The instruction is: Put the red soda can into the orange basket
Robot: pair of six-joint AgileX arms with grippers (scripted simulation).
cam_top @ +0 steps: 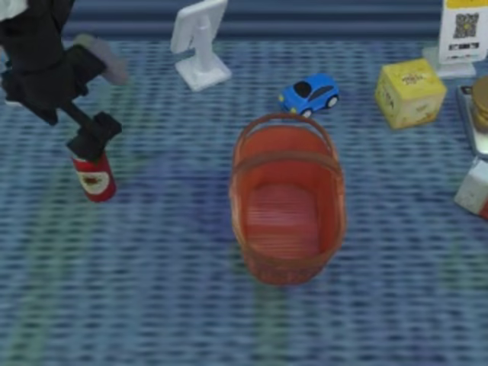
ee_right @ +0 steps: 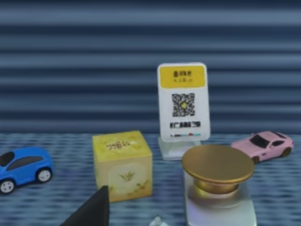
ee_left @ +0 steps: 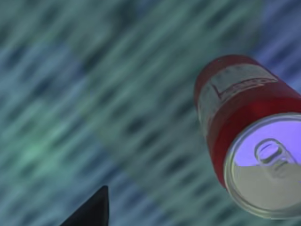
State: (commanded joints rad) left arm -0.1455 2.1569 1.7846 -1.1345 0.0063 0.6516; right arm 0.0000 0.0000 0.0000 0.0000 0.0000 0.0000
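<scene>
Approach step in hand: the red soda can (cam_top: pixel 94 179) is being reached for by the left gripper (cam_top: pixel 93 137), and nothing has been grasped.

The can is seen standing upright at the table's left, well apart from the orange basket (cam_top: pixel 287 200), which sits empty near the middle. The left gripper is held near the can, not yet centred over it. Whether its fingers are apart or together cannot be told; in the left wrist view the can (ee_left: pixel 244 127) is shown off to one side with only one dark fingertip (ee_left: pixel 91 212) in sight and nothing clamped. The right arm is not seen from above. A descent centred over the can is judged to be called for next, then a closing on its sides, a lift and a carry rightward over the basket's handle.
</scene>
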